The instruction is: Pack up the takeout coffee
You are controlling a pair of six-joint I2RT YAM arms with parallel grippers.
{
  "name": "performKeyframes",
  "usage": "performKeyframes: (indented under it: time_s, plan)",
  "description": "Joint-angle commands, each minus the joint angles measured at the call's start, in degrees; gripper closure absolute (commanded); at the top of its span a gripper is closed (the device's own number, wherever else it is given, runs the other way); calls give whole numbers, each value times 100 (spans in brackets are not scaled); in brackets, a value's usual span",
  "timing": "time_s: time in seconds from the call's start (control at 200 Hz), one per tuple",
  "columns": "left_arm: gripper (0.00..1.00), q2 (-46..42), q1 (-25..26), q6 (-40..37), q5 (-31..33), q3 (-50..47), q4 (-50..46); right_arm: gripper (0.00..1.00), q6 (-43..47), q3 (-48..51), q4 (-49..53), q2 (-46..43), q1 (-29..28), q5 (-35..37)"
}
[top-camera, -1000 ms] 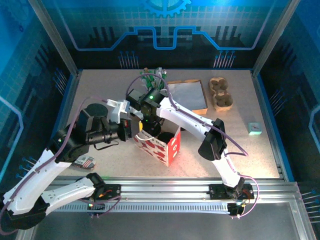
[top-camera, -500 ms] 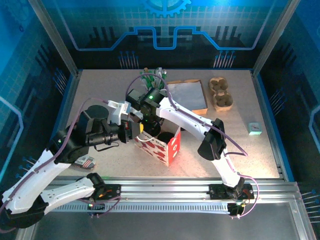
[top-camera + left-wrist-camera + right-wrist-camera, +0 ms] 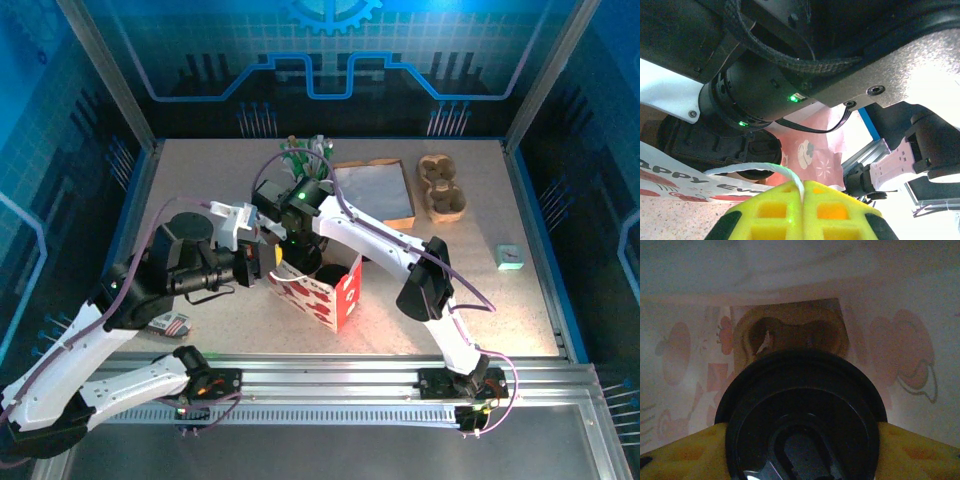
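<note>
The left fingers have stayed about where they were, at the gift bag's handle.

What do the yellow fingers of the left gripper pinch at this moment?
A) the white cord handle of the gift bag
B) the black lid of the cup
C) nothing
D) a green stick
A: in the left wrist view the left gripper is shut on the white cord handle of the gift bag.

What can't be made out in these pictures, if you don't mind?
- Right wrist: paper body of the takeout coffee, hidden under its lid; lid cut by the bottom edge.
- Top external: inside of the gift bag, hidden by the right arm.
- Left wrist: the bag's lettering, cut off behind the left gripper.
</note>
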State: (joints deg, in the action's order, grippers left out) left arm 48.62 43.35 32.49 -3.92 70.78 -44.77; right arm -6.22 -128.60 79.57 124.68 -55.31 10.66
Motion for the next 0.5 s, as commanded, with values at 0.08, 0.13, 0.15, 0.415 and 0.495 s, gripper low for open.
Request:
performKeyframes:
  time_s: [0.08,0.13,0.15,0.415,0.495]
  plan:
    - [100,-112,56,-205,67,213,69,53,-78,284,185,317,73,90]
    - [100,-133,55,-208,91,205,61,53,-83,351,120,264,73,72]
    - [100,-141,55,-213,98,207,65,53,-82,380,100,251,73,64]
    - [100,-199,56,-260,190,199,3,53,-124,414,95,241,73,56]
    - [100,-204,51,-261,190,189,10,53,-115,436,85,232,77,56]
